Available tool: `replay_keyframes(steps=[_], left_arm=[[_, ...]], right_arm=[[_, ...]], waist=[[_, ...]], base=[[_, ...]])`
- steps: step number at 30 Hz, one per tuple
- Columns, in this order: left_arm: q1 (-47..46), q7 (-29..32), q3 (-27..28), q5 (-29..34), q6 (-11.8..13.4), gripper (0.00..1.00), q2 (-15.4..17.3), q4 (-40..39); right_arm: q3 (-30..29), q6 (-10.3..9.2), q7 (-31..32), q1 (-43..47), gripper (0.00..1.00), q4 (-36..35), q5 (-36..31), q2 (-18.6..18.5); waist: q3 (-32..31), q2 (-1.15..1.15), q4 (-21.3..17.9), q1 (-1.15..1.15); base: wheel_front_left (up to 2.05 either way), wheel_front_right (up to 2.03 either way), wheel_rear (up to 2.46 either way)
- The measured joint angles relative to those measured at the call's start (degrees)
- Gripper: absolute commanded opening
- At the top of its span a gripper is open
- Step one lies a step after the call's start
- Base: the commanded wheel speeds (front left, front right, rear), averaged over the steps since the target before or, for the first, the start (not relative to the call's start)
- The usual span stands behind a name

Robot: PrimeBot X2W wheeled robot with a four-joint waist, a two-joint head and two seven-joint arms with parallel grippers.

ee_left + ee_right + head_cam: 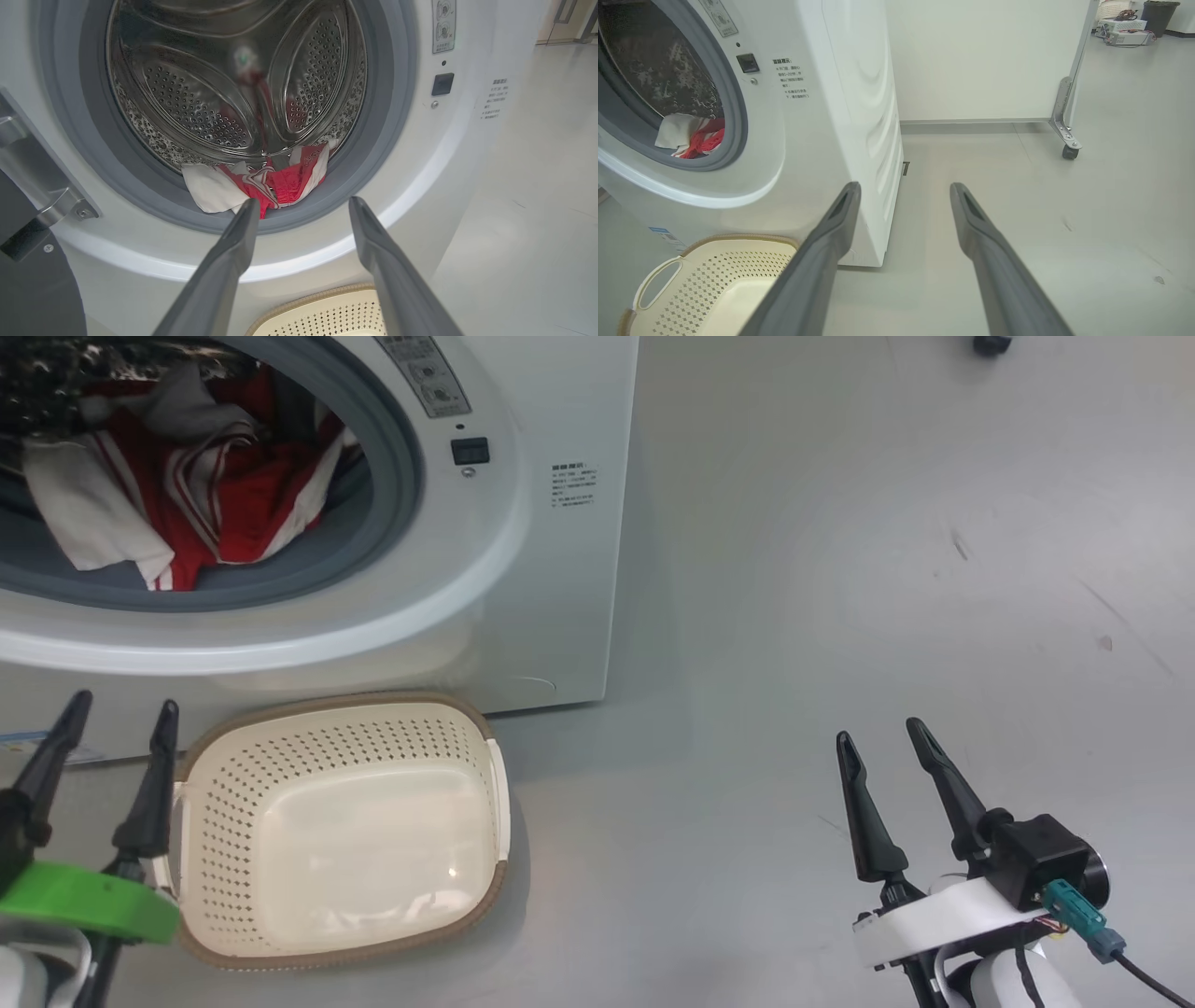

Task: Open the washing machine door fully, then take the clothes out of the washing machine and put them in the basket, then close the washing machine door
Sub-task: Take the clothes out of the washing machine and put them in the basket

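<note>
Dark fingers spread wide on the left gripper [124, 704] — jaws apart, holding nothing, and in the head view they stand at the left edge of the basket [280, 756]. Over on the other side the right gripper [878, 730] matches it: fingers parted, empty, hovering above grey floor [840, 569], well apart from the machine and the basket.

Between the two arms sits the cream basket, down on the floor, tucked close against the front of the washing machine [560, 569], just below its round opening. Up in that opening are the clothes [233, 513], a heap of red fabric with white stripes plus a white piece. They lie at the bottom of the perforated steel drum [196, 102] and spill onto the grey rubber ring [373, 140]. From the left wrist camera the fingers point straight at that heap.

The washing machine door [32, 289] is swung open — its dark edge and metal hinge [51, 205] show at the left of that view. Past the machine's side, the right wrist view catches a white panel standing on a caster [1069, 151].
</note>
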Motion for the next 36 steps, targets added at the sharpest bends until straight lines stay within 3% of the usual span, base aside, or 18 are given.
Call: replay_keyframes(steps=[14,25,36], left_arm=[[-14.61,8.77,-0.34,-5.04,-0.13,1.00,9.02,3.42],[-23.55,16.28,-0.88,-10.02,-0.14,1.00,11.37,9.38],[-32.95,21.75,-2.08,-9.49,-0.15,1.00,13.26,16.10]], right_arm=[[4.00,-1.04,0.00,-4.15,1.00,-1.89,-0.66,0.00],[7.30,-3.01,0.00,-5.98,1.00,-2.45,2.07,0.01],[9.99,-4.74,0.00,-7.28,1.00,-2.82,3.19,0.04]], waist=[[10.14,0.00,-5.34,0.00],[15.31,0.00,-11.15,0.00],[19.29,0.00,-14.28,0.00]], base=[[0.00,0.00,0.00],[0.00,0.00,0.00],[0.00,0.00,0.00]])
